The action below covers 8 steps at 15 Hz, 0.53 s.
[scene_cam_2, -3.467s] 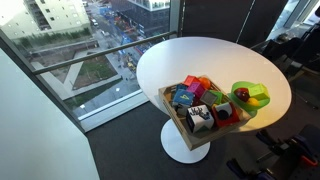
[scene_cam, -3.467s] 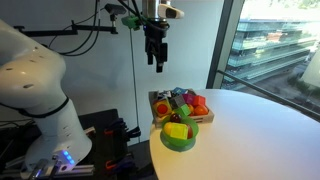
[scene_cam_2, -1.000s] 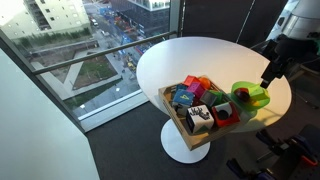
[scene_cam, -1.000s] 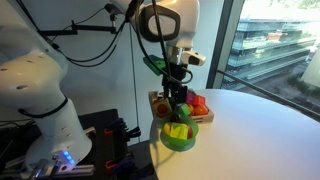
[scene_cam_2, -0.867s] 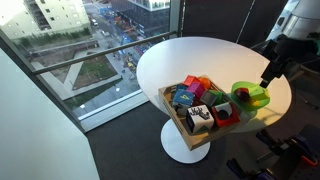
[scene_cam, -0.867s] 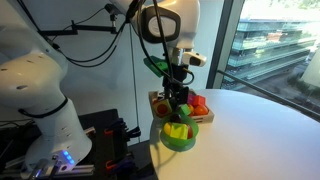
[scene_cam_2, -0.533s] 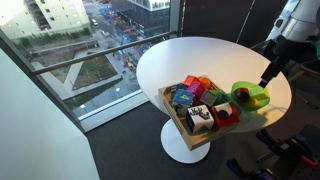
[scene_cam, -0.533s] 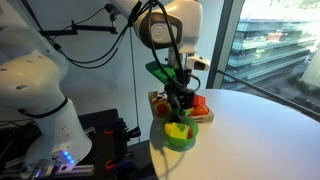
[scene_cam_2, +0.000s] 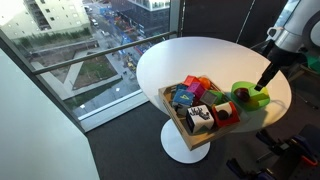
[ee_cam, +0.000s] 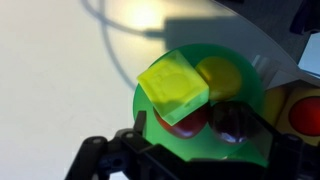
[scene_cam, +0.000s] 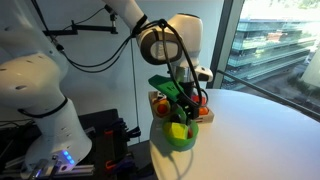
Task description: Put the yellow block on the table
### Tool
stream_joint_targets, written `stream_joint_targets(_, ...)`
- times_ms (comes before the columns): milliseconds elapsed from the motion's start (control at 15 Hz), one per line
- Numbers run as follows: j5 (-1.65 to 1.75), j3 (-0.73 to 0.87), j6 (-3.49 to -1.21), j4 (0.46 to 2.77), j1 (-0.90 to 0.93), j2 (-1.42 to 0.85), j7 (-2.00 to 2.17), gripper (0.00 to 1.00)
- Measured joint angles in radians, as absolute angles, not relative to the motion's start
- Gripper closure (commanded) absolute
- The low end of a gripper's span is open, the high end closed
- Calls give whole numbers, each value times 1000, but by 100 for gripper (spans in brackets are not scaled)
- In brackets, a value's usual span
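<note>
The yellow block (ee_cam: pixel 173 88) lies tilted in the green bowl (ee_cam: pixel 146 112), on top of a red piece (ee_cam: pixel 186 121) and beside a dark round piece (ee_cam: pixel 232 121) and a yellow round piece (ee_cam: pixel 221 74). The bowl stands on the white table (scene_cam: pixel 262 130) near its edge, next to the wooden tray. My gripper (ee_cam: pixel 190 165) is open and empty, just above the bowl with its fingers wide on either side. In both exterior views the gripper (scene_cam: pixel 184 110) (scene_cam_2: pixel 265 83) hangs close over the block (scene_cam: pixel 178 130) (scene_cam_2: pixel 256 99). The arm partly hides the bowl (scene_cam: pixel 180 143) (scene_cam_2: pixel 242 88).
A wooden tray (scene_cam: pixel 153 98) (scene_cam_2: pixel 175 115) of colourful pieces stands right beside the bowl. The rounded table edge runs close by the bowl. White tabletop (scene_cam_2: pixel 190 60) stretches beyond the tray. A large window is behind.
My gripper has come down from higher up to just over the green bowl. The block and bowl have not moved.
</note>
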State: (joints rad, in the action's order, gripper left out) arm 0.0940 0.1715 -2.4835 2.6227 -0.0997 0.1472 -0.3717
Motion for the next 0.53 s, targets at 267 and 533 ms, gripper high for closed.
stream_joint_targets(267,94,172,-2557,2632,-100,98,-423,0)
stream_joint_targets(533,94,172,-2592,2636,-100,60,-451,25)
